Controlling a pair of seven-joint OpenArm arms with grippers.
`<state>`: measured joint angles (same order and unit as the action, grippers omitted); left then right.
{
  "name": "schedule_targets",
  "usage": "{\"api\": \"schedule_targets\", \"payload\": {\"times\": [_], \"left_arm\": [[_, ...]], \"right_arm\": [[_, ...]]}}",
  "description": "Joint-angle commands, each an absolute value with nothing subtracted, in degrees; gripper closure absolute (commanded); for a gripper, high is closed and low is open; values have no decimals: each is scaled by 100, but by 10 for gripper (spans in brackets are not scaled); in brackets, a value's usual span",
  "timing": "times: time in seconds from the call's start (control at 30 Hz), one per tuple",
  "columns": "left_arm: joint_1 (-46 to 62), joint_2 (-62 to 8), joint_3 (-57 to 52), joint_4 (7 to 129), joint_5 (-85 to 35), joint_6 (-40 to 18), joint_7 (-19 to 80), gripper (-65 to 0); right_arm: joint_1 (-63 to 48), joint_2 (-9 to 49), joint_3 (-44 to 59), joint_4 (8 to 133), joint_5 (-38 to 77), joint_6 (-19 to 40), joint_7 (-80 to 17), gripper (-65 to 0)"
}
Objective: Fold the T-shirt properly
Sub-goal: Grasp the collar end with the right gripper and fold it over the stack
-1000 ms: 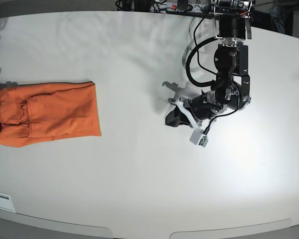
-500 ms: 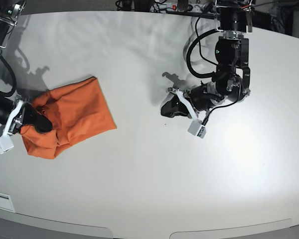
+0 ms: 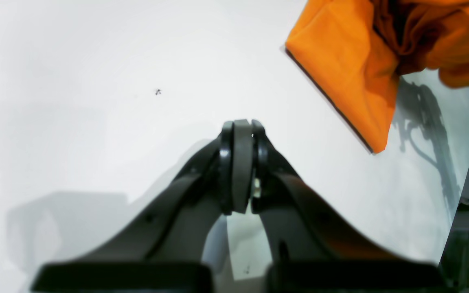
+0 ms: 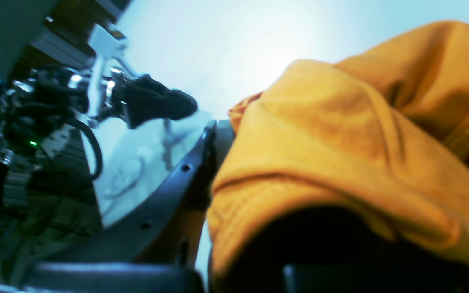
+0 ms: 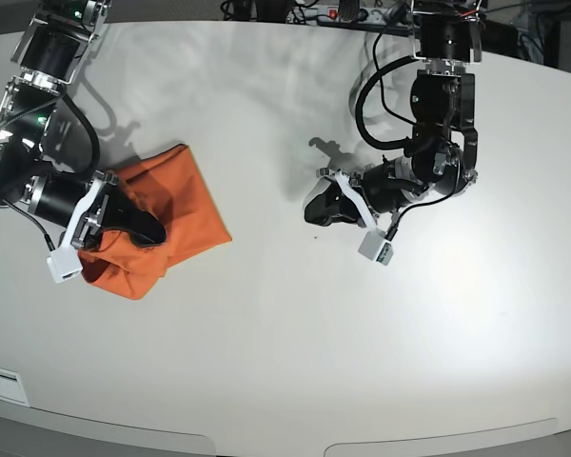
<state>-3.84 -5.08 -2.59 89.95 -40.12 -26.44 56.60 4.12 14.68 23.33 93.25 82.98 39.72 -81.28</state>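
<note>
The T-shirt [image 5: 167, 214] lay as a folded orange bundle on the white table [image 5: 285, 362], in the left part of the base view, turned at a slant so that one straight edge ran from upper left down to lower right. Its lower left portion was bunched and rumpled where the right gripper [image 5: 143, 228] reached into it. In the right wrist view the orange fabric [image 4: 340, 142] was draped over and around the gripper's dark fingers [image 4: 214, 150], filling most of the frame; the gripper was closed on a fold of the cloth, though the far finger was hidden under the fabric.

The left gripper [image 5: 319, 205] sat near the middle of the base view, well apart from the shirt, pointing toward the left of the frame high above the bare table. In the left wrist view its two black fingers [image 3: 240, 162] were pressed together with nothing between them, and the gripper [image 3: 240, 138] was therefore closed and empty. A corner of the T-shirt [image 3: 348, 73] showed in the upper right of that view, with a straight folded edge running down to a point, and the shadow of an arm fell on the table beside it.
</note>
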Motion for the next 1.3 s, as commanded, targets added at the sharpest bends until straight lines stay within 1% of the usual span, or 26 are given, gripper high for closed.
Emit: {"api": "schedule_targets", "payload": {"times": [0.0,0.03,0.07,0.13,0.17,0.2,0.37,0.5,0.73,0.9,1.03,1.17,1.27], "left_arm": [[-495,-523,-266,9087,-4147,-2707,5535,0],[-495,-523,-266,9087,-4152,-2707,5535,0],[-495,-523,-266,9087,-4165,-2707,5535,0],[-495,-523,-266,9087,-4250,-2709,5537,0],[-495,-523,-266,9087,-4274,-2709,5535,0],[-497,-521,-266,9087,-4294,-2707,5535,0],[-497,-523,-266,9087,-4318,-2709,5535,0],[-497,-523,-266,9087,-4318,-2825,5535,0],[-495,-523,-266,9087,-4318,-2895,5537,0],[-497,-523,-266,9087,-4316,-2895,5535,0],[-510,-526,-266,9087,-4311,-2897,5540,0],[-561,-526,-266,9087,-4307,-2902,5540,0],[-687,-589,-266,9089,-4248,-3035,5583,0]], "right_arm": [[521,1461,2279,9404,8500,4000,-8000,0],[521,1374,2182,9389,8500,4000,-8000,-5],[521,1288,2067,9360,8500,4000,-8000,-72],[523,1122,1774,9312,8302,4000,-8000,-256],[523,1070,1599,9284,8219,4000,-8000,-334],[523,1037,1393,9279,8149,4000,-8000,-374],[558,1037,185,9284,7489,4000,-8000,-378],[574,1035,-314,9297,7476,4000,-8000,-377],[1076,1035,-408,9308,8500,4000,-8000,-377],[1402,1031,-414,9306,8438,4000,-8000,-377],[1380,1020,-504,9290,7371,4000,-8000,-377],[1337,1035,-847,9290,7325,4000,-8000,-377],[1337,1037,-845,9297,7489,4000,-8000,-372]]}}
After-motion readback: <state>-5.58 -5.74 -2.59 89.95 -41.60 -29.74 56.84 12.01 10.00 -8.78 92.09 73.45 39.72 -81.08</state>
